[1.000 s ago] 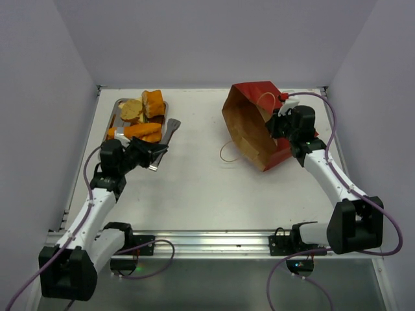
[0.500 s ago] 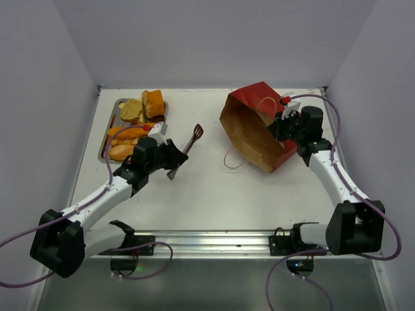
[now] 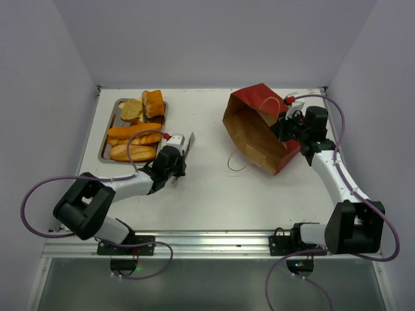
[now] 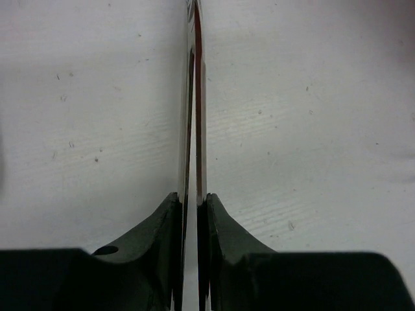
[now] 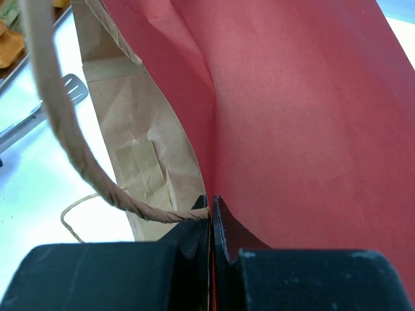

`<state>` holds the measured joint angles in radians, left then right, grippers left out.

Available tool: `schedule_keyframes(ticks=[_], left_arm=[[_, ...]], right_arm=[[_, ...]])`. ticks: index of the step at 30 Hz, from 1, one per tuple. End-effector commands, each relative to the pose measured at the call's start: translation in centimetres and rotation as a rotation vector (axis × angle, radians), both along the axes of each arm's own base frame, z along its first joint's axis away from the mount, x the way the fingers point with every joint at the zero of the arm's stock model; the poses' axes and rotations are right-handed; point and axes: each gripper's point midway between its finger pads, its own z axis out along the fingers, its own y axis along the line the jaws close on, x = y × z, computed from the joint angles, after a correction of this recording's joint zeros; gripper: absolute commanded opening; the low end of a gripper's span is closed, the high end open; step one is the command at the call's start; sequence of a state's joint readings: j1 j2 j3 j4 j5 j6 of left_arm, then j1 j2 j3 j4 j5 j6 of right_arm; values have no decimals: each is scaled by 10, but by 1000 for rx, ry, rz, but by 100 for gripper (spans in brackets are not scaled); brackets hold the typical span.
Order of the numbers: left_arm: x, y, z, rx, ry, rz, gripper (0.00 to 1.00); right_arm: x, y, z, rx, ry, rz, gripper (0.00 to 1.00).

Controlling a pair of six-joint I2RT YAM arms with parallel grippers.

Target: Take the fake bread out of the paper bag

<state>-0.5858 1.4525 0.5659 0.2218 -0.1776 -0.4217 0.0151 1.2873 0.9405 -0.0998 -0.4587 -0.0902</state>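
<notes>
The red paper bag [image 3: 256, 126] lies tilted on the right of the table, its mouth facing left and only brown paper showing inside. My right gripper [image 3: 286, 127] is shut on the bag's rim [image 5: 212, 204], next to where a string handle [image 5: 58, 123] is attached. The fake bread [image 3: 133, 133], several pieces, lies on the steel tray [image 3: 102, 148] at the back left. My left gripper [image 3: 175, 157] is shut on metal tongs [image 3: 185, 142], which the left wrist view shows edge-on [image 4: 193, 97] between the fingers, over bare table right of the tray.
The bag's other string handle [image 3: 235, 162] lies loose on the table in front of its mouth. Grey walls close in the table at the back and on both sides. A metal rail [image 3: 207, 243] runs along the near edge.
My left arm has come down towards the table and slightly to the right, taking the tongs along. The right gripper and bag have shifted slightly right.
</notes>
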Motion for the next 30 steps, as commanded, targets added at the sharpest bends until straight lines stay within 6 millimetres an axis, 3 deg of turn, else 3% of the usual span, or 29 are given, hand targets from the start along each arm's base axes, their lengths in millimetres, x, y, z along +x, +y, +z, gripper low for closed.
schedule_keyframes(ticks=[1, 6, 9, 10, 13, 15, 16, 18, 21, 24, 25, 30], left_arm=[[25, 1, 15, 42, -98, 46, 29], [21, 0, 3, 47, -66, 34, 45], [18, -2, -1, 42, -53, 19, 48], [17, -1, -2, 43, -52, 17, 57], [14, -1, -1, 37, -56, 8, 64], [12, -1, 3, 26, -63, 6, 76], [12, -2, 4, 22, -64, 0, 90], [10, -4, 8, 10, -66, -16, 94], [8, -6, 24, -10, -86, -28, 100], [7, -5, 55, -48, -148, -28, 100], [7, -4, 61, -51, -162, -25, 100], [0, 0, 100, -80, -229, -39, 99]], right_arm=[[3, 2, 24, 10, -65, 29, 1], [7, -3, 48, 39, -70, -36, 0], [9, -4, 77, 85, -58, -81, 0], [13, -7, 98, 94, -85, -104, 0], [13, -9, 115, 137, -43, -153, 0], [15, -12, 140, 206, -34, -226, 0], [19, -21, 155, 227, -51, -301, 0], [21, -29, 157, 273, -16, -386, 0], [25, -34, 151, 323, 27, -462, 0], [31, -36, 124, 316, 89, -491, 0], [33, -47, 110, 315, 119, -523, 0], [41, -50, 36, 278, 299, -545, 0]])
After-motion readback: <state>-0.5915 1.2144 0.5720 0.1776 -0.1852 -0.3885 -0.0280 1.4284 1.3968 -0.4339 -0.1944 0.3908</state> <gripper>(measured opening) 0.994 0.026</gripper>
